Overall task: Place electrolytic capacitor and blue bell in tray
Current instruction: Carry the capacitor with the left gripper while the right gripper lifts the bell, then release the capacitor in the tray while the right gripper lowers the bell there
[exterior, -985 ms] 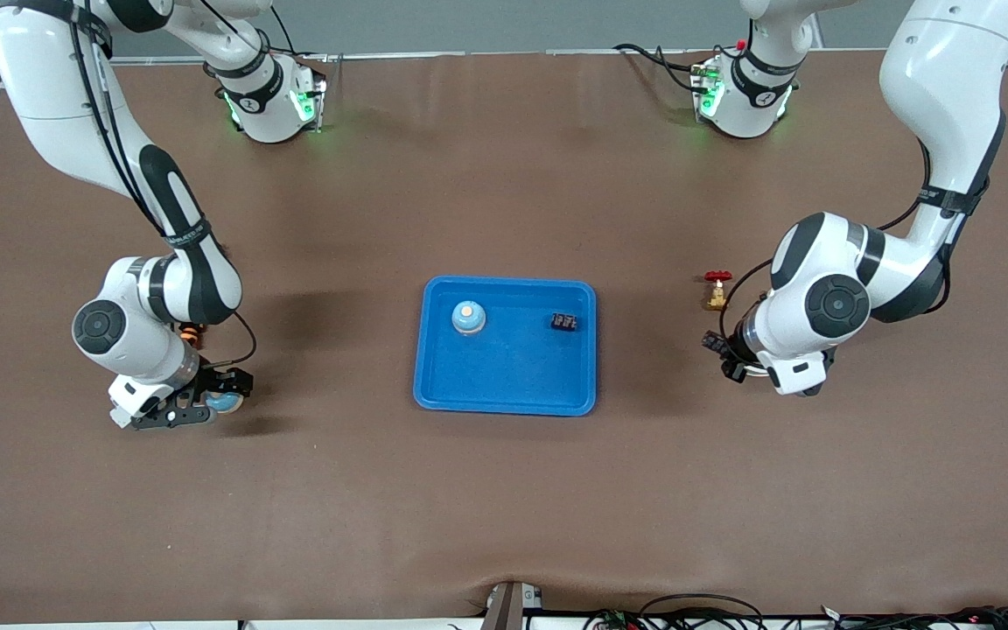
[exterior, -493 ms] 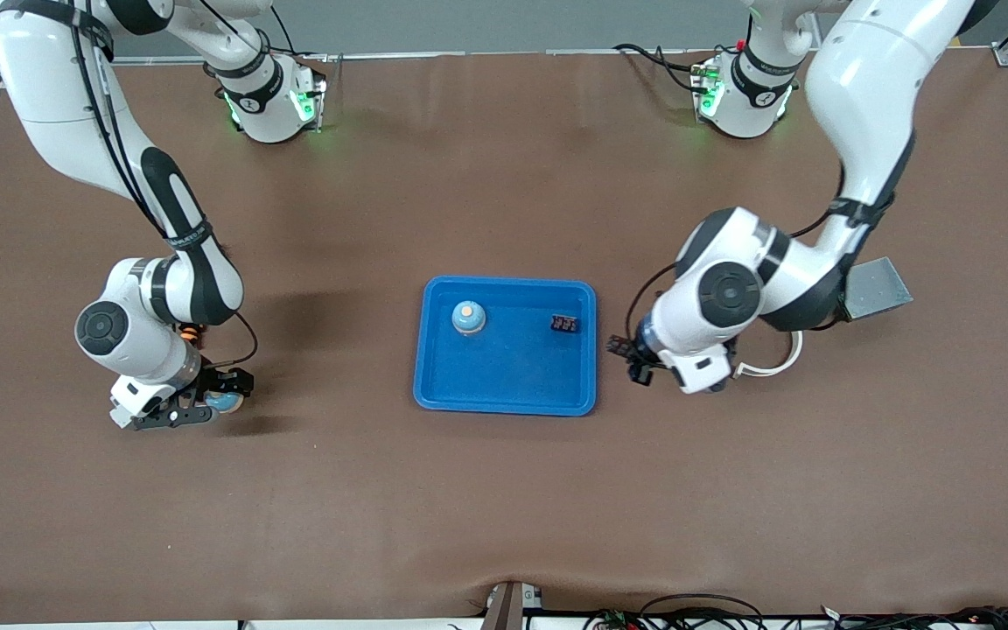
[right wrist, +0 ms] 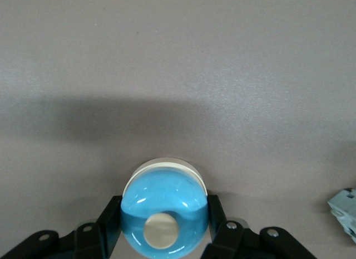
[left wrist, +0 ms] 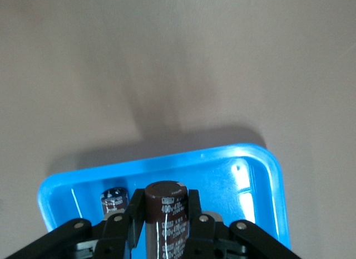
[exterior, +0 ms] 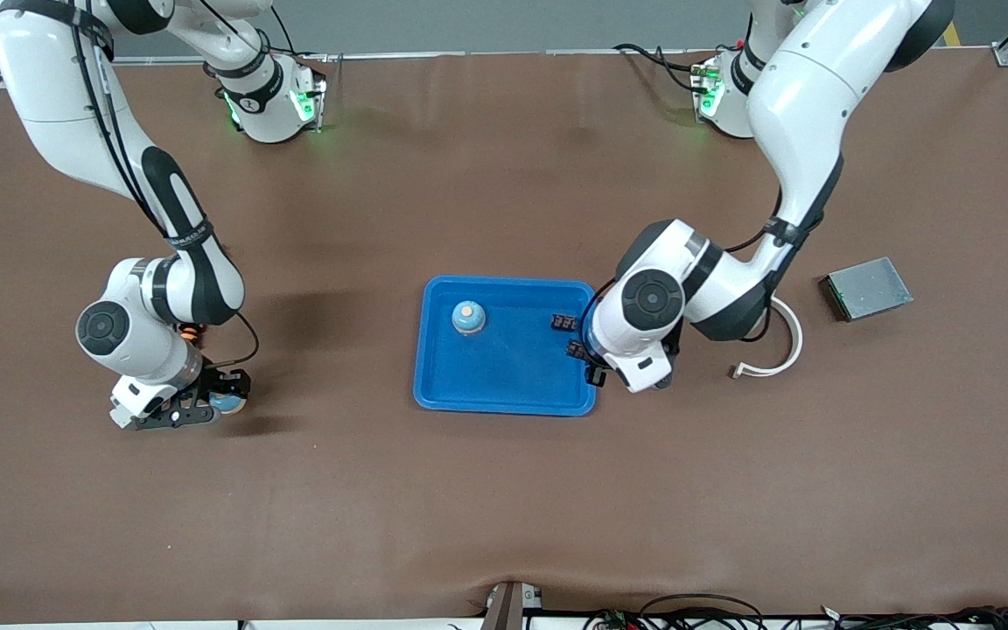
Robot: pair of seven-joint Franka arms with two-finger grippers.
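Observation:
The bright-blue tray [exterior: 513, 372] lies mid-table. In it stand a blue bell with a cream button [exterior: 468, 318] and a dark capacitor [exterior: 564, 322]. My left gripper [exterior: 583, 355] is over the tray's rim at the left arm's end, shut on a brown electrolytic capacitor [left wrist: 167, 214]. The left wrist view shows the tray [left wrist: 222, 170] below it, with the capacitor in the tray [left wrist: 114, 200] beside my left gripper [left wrist: 164, 202]. My right gripper [exterior: 217, 401] is low over the table toward the right arm's end, shut on a second blue bell [right wrist: 164, 211] with a cream button.
A grey metal box [exterior: 868, 288] and a white curved piece [exterior: 780, 350] lie toward the left arm's end. A small orange item [exterior: 192, 332] shows beside the right arm's wrist. A pale grey part [right wrist: 345, 208] lies at the edge of the right wrist view.
The left arm has swung from the left arm's end of the table to the tray's rim, carrying the capacitor and uncovering the grey box. The right arm has barely moved.

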